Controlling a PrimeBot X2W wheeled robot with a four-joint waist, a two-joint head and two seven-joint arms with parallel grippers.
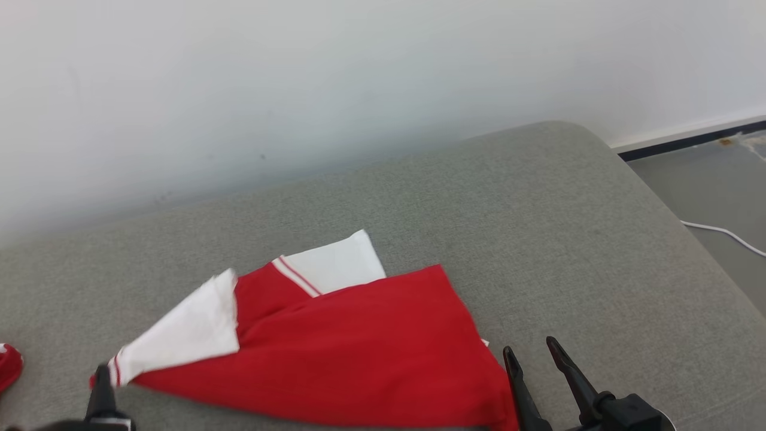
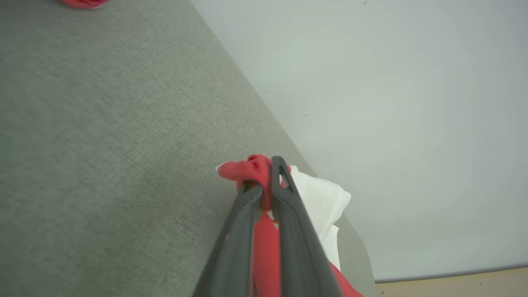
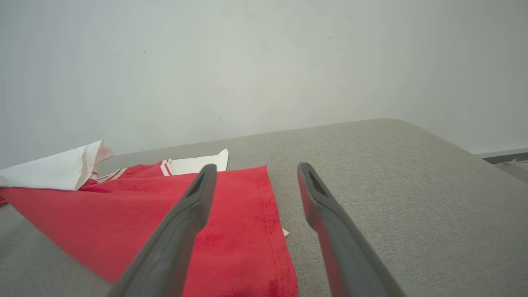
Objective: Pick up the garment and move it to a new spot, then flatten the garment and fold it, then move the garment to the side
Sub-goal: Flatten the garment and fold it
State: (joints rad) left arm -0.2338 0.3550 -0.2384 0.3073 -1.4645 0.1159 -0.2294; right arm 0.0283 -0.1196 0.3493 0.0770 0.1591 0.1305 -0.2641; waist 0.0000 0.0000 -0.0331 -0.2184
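garment (image 1: 371,347) corner clamped between shut left fingers (image 2: 291,218); right fingers (image 3: 181,231) spread wide, gripping nothing.

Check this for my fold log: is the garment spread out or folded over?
Folded over: on the garment, a red panel overlaps the white parts; the left gripper pinches one end.

Garment (image 1: 359,347): red cloth with white sleeves, red stripes at the sleeve seams. Lies on grey cushion (image 1: 538,227), low in head view, around 6 to 7 o'clock. Body mostly flat with slight wrinkles. One white sleeve sticks out toward 12 o'clock, the other is folded over toward 8 o'clock. Stitched hem runs along the 3 o'clock side. The 8 o'clock corner is bunched and pinched between the fingers of the left hand (image 2: 266,181), lifted slightly.
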